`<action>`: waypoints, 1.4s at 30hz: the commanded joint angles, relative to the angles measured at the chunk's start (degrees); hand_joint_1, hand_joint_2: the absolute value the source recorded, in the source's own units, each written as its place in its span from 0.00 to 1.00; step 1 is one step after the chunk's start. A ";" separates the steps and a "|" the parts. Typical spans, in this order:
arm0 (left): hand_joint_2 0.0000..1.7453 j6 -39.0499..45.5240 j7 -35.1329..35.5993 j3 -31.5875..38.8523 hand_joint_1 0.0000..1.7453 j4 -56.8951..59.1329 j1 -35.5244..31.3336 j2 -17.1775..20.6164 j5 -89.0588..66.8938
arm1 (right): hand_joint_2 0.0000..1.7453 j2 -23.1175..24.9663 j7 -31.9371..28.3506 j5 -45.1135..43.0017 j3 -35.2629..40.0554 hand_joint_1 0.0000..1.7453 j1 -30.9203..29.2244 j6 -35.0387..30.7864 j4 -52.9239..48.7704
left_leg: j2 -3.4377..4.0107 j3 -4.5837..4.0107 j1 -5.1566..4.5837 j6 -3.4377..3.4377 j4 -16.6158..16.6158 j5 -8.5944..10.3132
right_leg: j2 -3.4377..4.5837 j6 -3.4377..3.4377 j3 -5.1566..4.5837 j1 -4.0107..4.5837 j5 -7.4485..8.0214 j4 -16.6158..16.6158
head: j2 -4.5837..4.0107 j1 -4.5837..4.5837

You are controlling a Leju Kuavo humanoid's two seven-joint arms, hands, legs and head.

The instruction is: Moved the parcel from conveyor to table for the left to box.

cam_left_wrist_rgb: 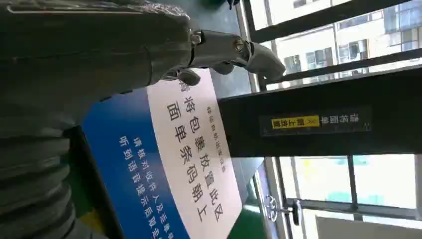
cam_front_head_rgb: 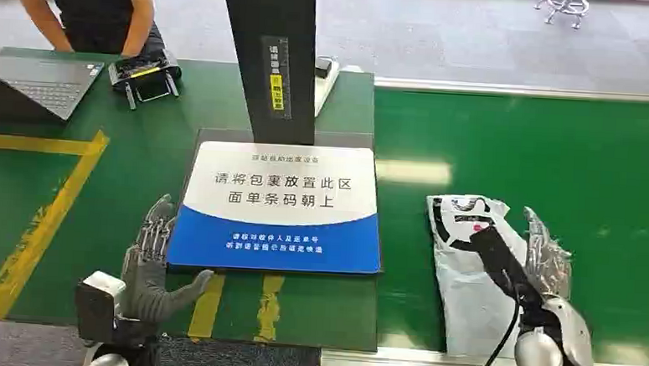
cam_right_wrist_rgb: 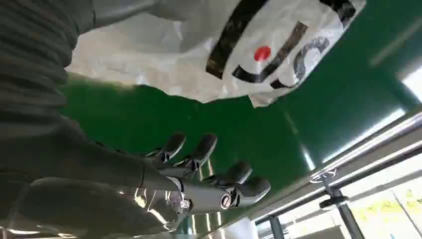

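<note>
White parcel (cam_front_head_rgb: 468,266) with black markings, flat on the green conveyor (cam_front_head_rgb: 573,171), right of the blue-and-white placement sign (cam_front_head_rgb: 278,206). Right hand (cam_front_head_rgb: 544,253) beside its right edge, fingers spread, holding nothing. Left hand (cam_front_head_rgb: 154,249) at the sign's left edge on the table (cam_front_head_rgb: 69,186), fingers spread, empty. Laptop (cam_front_head_rgb: 37,84) far left.

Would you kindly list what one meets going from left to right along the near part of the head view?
Yellow table stripe → left hand → blue-and-white placement sign → white parcel → right hand.
</note>
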 commanded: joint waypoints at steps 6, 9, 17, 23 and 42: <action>1.00 -0.11 0.48 1.08 0.00 0.94 -0.93 -0.69 -0.14 | 1.00 3.98 2.42 3.11 10.69 0.00 8.17 -2.31 -4.06 | 0.03 0.05 0.03 0.02 -0.02 0.04 | -0.01 -0.12 0.05 0.05 0.05 -0.05 | 0.00 0.02; 1.00 0.03 0.48 1.02 0.00 1.34 -0.75 -0.39 -0.15 | 1.00 3.74 4.83 4.08 14.30 0.00 9.15 -2.14 -2.58 | 0.04 0.09 0.04 0.03 -0.01 0.03 | 0.00 -0.11 0.09 0.03 0.04 -0.05 | 0.00 0.02; 1.00 3.07 -0.97 -0.83 0.00 2.19 0.57 0.51 1.19 | 1.00 2.42 8.61 4.77 24.00 0.00 5.95 -3.27 7.59 | 0.19 0.23 0.06 0.02 -0.14 0.06 | 0.15 -0.19 0.19 0.07 0.10 -0.17 | 0.00 0.02; 1.00 3.83 -0.81 -1.70 0.00 2.79 -0.47 0.54 1.82 | 1.00 3.23 11.84 11.09 23.73 0.00 -2.46 -11.24 22.63 | 0.33 0.21 0.05 0.05 -0.17 0.12 | 0.28 -0.17 0.15 0.08 0.23 -0.24 | 0.00 0.02; 1.00 5.70 -1.11 -4.02 0.00 3.83 -0.45 2.95 4.20 | 1.00 2.84 7.12 12.86 6.56 0.00 -8.65 -25.55 25.28 | -0.02 0.09 -0.05 0.08 -0.03 0.12 | -0.07 -0.10 0.10 -0.05 0.10 -0.06 | 0.00 0.00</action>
